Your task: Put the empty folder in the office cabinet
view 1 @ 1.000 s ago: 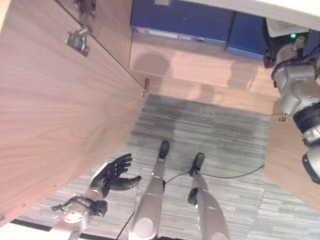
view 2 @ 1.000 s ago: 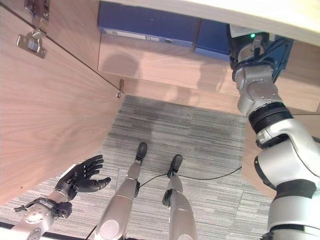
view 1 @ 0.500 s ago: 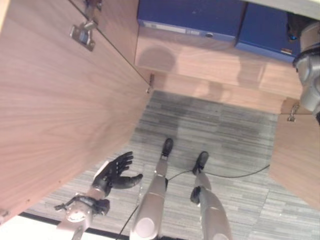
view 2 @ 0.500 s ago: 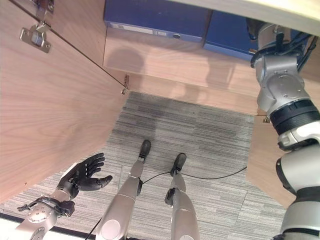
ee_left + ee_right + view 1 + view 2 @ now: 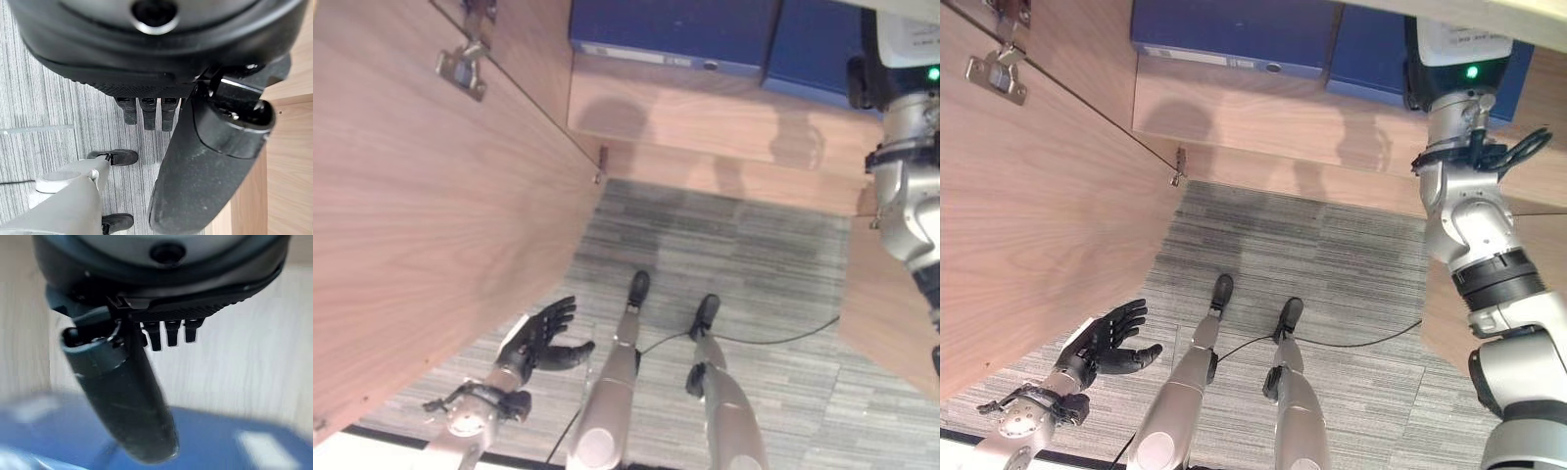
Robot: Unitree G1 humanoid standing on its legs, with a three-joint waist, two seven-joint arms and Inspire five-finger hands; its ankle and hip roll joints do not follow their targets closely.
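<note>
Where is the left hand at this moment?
In the eye views the left hand hangs low on the robot's left, open and holding nothing, above the grey carpet beside the open cabinet door.

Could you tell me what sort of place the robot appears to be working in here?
Most likely an office. A wooden cabinet stands open, its door swung out, with blue folders lying on the shelf inside, and the floor is grey striped carpet of the kind laid in workplaces.
</note>
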